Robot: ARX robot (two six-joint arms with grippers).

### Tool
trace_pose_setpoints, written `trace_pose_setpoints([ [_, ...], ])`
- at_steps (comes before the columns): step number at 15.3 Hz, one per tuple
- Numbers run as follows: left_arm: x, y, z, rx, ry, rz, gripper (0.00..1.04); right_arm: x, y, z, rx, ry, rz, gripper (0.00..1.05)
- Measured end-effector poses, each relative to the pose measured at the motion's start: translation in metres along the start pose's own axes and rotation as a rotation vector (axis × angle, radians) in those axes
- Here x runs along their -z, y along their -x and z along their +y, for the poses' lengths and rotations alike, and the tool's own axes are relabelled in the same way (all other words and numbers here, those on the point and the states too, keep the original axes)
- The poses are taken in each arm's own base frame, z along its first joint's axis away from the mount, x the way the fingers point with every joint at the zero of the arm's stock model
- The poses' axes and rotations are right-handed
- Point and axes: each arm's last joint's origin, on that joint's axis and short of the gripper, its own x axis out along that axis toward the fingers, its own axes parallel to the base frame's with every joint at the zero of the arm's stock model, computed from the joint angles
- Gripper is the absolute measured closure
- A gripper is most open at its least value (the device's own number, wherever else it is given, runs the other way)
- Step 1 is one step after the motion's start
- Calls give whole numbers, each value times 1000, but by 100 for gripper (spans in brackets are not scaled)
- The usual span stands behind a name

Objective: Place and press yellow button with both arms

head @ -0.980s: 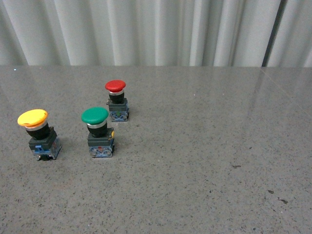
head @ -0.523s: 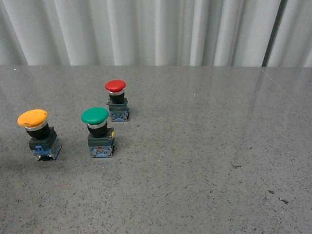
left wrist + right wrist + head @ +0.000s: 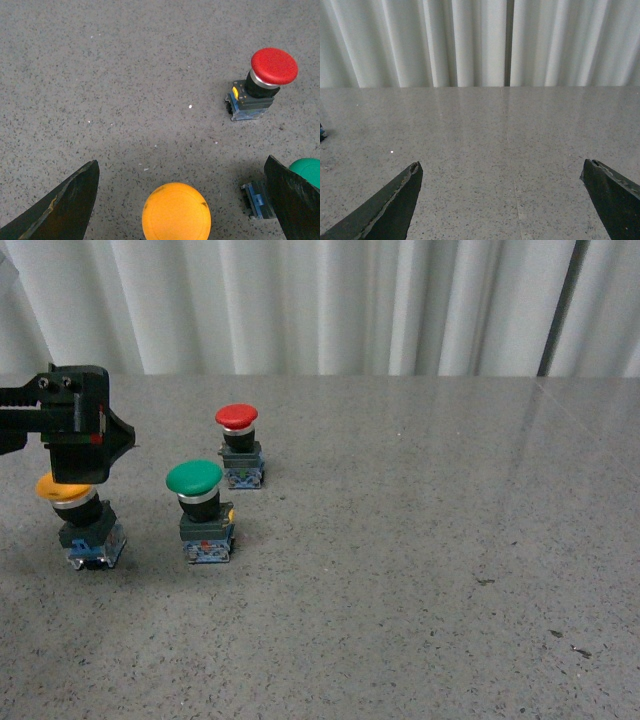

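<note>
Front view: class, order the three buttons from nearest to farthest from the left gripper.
1. The yellow button, directly beneath the left gripper.
2. The green button, to its right.
3. The red button, farther right and farther back.

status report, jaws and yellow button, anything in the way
Left gripper open over yellow button, no grip yet. Right gripper open, empty. Green button stands close beside it, near one jaw.

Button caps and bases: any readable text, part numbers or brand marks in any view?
No text can be read in any view.
yellow button: cap blank; nothing on the base is legible in the front view.
green button: cap blank; coloured specks on the base are too small to read.
red button: cap blank; base marks are too small to read.
</note>
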Motion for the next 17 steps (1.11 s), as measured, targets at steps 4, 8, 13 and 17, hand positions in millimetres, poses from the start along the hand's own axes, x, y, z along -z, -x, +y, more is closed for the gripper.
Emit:
trace_pose_setpoints([
  [4, 14, -9, 2, 1, 6, 58, 7, 0, 0, 0, 0, 0, 0, 7],
  [8, 17, -11, 1, 2, 4, 66, 33, 0, 0, 0, 0, 0, 0, 7],
  [13, 17, -7, 1, -8, 1, 83, 69, 0, 0, 0, 0, 0, 0, 7],
  [17, -49, 35, -20, 27, -38, -124, 69, 0, 0, 0, 0, 0, 0, 7],
])
